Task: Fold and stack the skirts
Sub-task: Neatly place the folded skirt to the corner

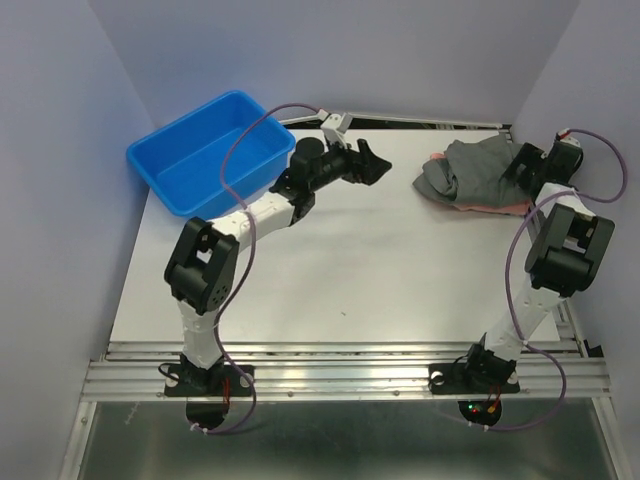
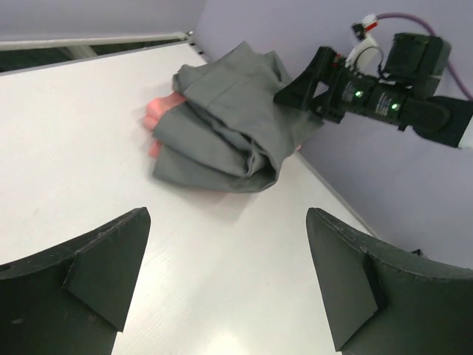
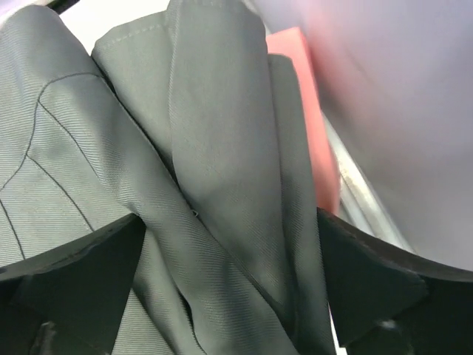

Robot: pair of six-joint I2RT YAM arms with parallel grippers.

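Right wrist view: my right gripper [image 3: 230,222], fingers apart like those of the empty left gripper [image 2: 228,214], straddles the dark grey skirt [image 3: 207,133]; I fear pinching deep snags the salmon-pink skirt [image 3: 310,111] too.

Count on inspection. Skirts: two, being one grey skirt [image 1: 478,163] and one pink skirt [image 1: 492,207]. Tubs: one blue tub [image 1: 186,122]. Grippers: two, the left gripper [image 2: 228,214] and the right gripper [image 3: 230,222]. Tables: one table [image 1: 350,270].
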